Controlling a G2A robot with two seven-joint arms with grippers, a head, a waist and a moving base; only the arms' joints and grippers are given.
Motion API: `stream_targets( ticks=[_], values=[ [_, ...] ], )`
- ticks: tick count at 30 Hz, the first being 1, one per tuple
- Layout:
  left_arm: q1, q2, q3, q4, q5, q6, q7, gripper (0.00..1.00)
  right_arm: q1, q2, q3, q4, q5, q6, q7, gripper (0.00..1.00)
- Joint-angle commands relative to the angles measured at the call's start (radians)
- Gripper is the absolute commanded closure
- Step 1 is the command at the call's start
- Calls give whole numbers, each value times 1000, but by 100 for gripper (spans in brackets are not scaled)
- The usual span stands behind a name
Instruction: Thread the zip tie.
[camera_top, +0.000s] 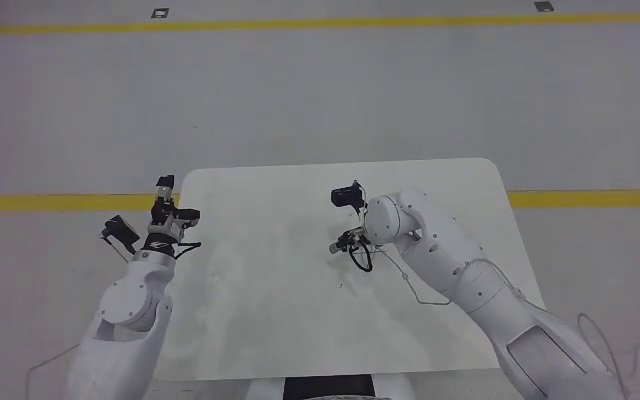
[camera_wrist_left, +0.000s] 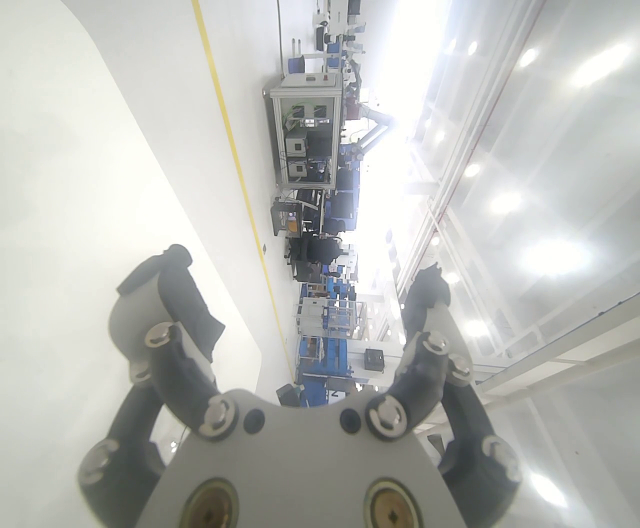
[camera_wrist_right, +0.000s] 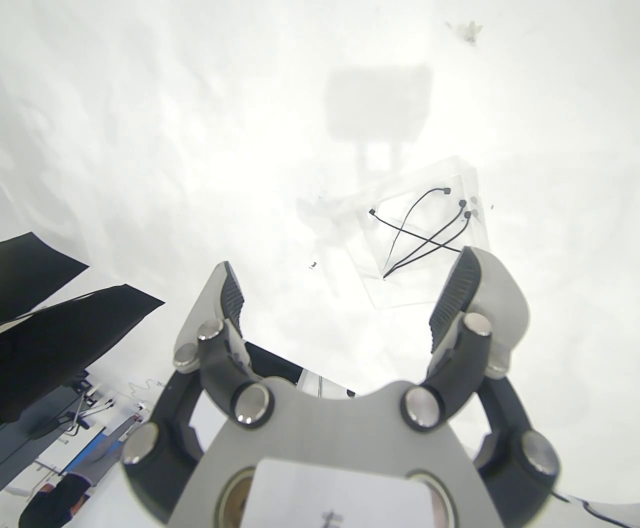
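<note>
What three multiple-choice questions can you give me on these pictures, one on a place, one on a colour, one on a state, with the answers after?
1. Where do the zip ties lie?
A. inside the clear tray on the table
B. loose beside the tray
C. over the table's edge

2. What colour are the zip ties?
A. white
B. black
C. yellow

3. How does the right gripper stand?
A. shut on a zip tie
B. open and empty
C. shut on nothing

Answers:
1 A, the right wrist view shows them within the tray's clear walls.
2 B, they show as thin black lines.
3 B, its fingers stand apart with nothing between them.
</note>
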Motion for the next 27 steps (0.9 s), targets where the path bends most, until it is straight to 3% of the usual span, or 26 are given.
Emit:
stream_targets(
  ticks=[1, 6, 7, 8, 10, 11, 18, 27],
  values=[
    [0, 0, 0, 0, 0, 0, 0, 0, -2, 1, 5, 1, -8, 0, -20, 0],
    [0, 0, 0, 0, 0, 0, 0, 0, -17, 5, 23, -13, -51, 0, -16, 0],
    [0, 0, 0, 0, 0, 0, 0, 0, -19, 6, 27, -16, -58, 0, -11, 22],
    [0, 0, 0, 0, 0, 0, 0, 0, -22, 7, 30, -19, -64, 0, -8, 52],
    [0, 0, 0, 0, 0, 0, 0, 0, -28, 11, 38, -27, -81, 0, -1, 61],
    [0, 0, 0, 0, 0, 0, 0, 0, -31, 12, 41, -32, -88, -2, 1, 71],
    [0, 0, 0, 0, 0, 0, 0, 0, -53, 24, 52, -76, -146, -38, 26, 91],
    [0, 0, 0, 0, 0, 0, 0, 0, -68, 19, 22, -76, -205, -89, 0, 89]
  ],
)
